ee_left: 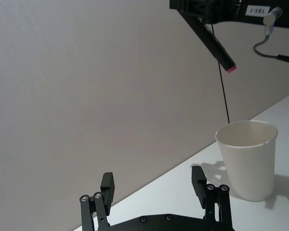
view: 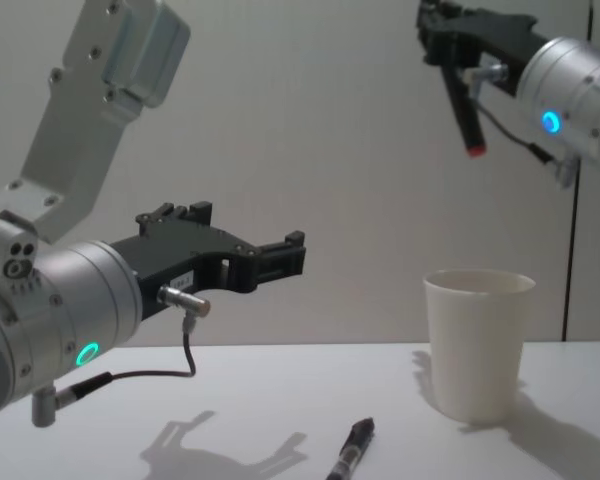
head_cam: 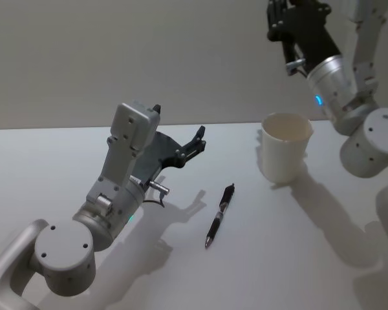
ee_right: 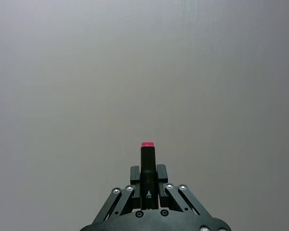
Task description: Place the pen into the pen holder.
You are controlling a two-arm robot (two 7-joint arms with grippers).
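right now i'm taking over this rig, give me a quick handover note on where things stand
Right gripper: jaws shut on a black pen with a pink end, raised high, roughly over the white paper cup.
Left gripper: jaws open and empty, hovering over the table, left of a second pen that lies flat between it and the cup.
Done: one pen gripped and lifted.
Left: lower that pen into the cup and release; the second pen probably follows.
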